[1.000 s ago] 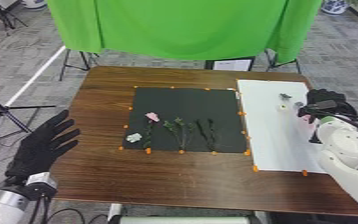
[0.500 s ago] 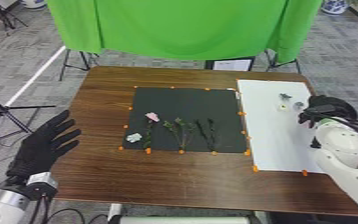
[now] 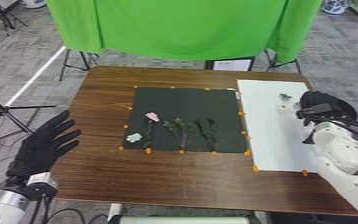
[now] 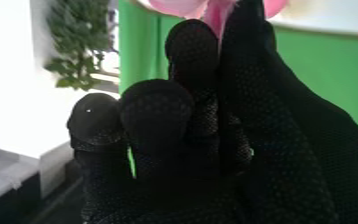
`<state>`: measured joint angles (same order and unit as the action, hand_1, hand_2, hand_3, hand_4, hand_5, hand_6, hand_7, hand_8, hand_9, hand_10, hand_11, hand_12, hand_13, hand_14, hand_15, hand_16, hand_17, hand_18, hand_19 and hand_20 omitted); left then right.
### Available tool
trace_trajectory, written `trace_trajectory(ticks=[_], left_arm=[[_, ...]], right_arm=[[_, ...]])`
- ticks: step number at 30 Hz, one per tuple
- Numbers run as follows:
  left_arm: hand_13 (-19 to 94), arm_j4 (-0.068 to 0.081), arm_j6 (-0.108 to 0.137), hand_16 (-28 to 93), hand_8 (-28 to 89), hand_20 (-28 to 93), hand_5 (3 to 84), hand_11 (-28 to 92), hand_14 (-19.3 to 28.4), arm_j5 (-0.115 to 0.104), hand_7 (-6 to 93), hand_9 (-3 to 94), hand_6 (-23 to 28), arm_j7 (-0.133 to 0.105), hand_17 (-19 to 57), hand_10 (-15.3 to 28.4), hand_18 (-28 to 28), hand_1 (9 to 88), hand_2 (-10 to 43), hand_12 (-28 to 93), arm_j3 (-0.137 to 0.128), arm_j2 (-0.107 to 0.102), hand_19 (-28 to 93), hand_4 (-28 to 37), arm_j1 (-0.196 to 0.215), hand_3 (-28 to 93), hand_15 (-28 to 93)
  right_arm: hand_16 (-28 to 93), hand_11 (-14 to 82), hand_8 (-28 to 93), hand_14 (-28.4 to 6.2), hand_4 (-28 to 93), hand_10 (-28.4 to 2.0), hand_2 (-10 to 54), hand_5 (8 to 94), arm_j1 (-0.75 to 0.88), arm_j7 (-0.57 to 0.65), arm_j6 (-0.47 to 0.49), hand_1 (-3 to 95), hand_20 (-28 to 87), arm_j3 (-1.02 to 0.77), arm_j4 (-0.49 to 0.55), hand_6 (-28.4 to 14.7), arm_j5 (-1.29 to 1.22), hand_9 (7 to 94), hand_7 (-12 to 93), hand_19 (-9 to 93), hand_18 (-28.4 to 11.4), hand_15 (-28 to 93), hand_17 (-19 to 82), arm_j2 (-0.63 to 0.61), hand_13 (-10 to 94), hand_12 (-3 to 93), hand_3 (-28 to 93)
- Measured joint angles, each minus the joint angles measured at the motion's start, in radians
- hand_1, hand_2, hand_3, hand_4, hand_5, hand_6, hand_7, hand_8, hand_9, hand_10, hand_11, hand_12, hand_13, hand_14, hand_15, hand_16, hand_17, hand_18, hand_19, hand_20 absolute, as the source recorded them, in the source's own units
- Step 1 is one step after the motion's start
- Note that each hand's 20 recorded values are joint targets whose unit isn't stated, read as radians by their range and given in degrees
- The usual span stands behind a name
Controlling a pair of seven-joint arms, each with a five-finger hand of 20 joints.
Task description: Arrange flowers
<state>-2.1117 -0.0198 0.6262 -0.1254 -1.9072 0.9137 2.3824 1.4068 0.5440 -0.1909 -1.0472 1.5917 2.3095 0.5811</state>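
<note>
Fabric: green cloth curtain (image 3: 184, 30), head view's top middle
Metal: thin black tripod (image 3: 5, 110), left edge
Ceramic: blue-and-white pot (image 3: 334, 6), upper right corner
Greenery: leafy green plant (image 4: 78, 37), wrist view's upper left
Wood: brown rectangular desk (image 3: 95, 175), centre

Robotics lab, by look: 2 white robot arms (image 3: 337, 146), green backdrop (image 3: 180, 30), black tripods (image 3: 1, 108), gray carpet (image 3: 20, 62).

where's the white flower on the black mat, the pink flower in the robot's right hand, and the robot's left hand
White flower (image 3: 134, 137), head view: on its bloom.
Held pink flower (image 4: 177, 5), right wrist view: on its petals.
Left hand (image 3: 37, 151), head view: on its palm.
</note>
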Motion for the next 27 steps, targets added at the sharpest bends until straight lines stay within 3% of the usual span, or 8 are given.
trace_trajectory(ticks=[4,8,16,27], left_arm=[[15,-0.002,0.001,1,-10,9,24.2,14,15.0,0.0,16.2,21.0,3.4,-0.001,-11.7,10.7,18.7,23.4,-2.4,18,-0.005,0.002,33,-28.3,0.007,71,26],[15,-0.002,0.002,1,-10,9,24.1,14,15.0,0.0,16.2,21.0,3.4,0.0,-11.6,10.5,18.6,23.4,-2.3,18,-0.004,0.004,32,-28.3,0.009,70,26],[15,0.0,0.002,1,-10,9,24.1,14,15.1,0.0,16.3,20.9,3.4,0.004,-11.6,10.5,18.7,23.3,-2.3,18,0.017,0.005,32,-28.3,-0.009,71,26],[15,0.001,0.003,1,-10,9,24.1,14,15.1,0.0,16.3,21.0,3.4,0.006,-11.7,10.7,18.7,23.2,-2.4,18,0.025,0.004,33,-28.3,-0.02,71,26]], right_arm=[[31,27.8,3,-4.3,-27,-6.2,-9.5,68.0,-0.053,-0.006,-0.064,46.6,47,0.065,0.06,0.7,0.047,84.3,55,93,-19.0,69,41,-0.004,79,54.9,86],[31,27.7,2,-4.5,-27,-6.3,-9.5,67.3,-0.208,-0.077,-0.126,46.5,47,0.232,0.079,1.1,0.058,84.1,56,93,-18.7,70,41,0.019,78,54.9,86],[31,27.5,1,-4.5,-27,-6.3,-9.5,67.1,-0.451,-0.294,-0.113,46.1,47,0.439,0.044,1.4,0.052,83.9,56,93,-18.6,70,41,0.22,77,54.4,87],[31,27.3,1,-4.5,-26,-6.1,-9.5,67.1,-0.512,-0.347,-0.037,45.8,46,0.566,-0.029,1.5,0.088,84.1,57,93,-18.6,71,40,0.461,77,54.2,87]])
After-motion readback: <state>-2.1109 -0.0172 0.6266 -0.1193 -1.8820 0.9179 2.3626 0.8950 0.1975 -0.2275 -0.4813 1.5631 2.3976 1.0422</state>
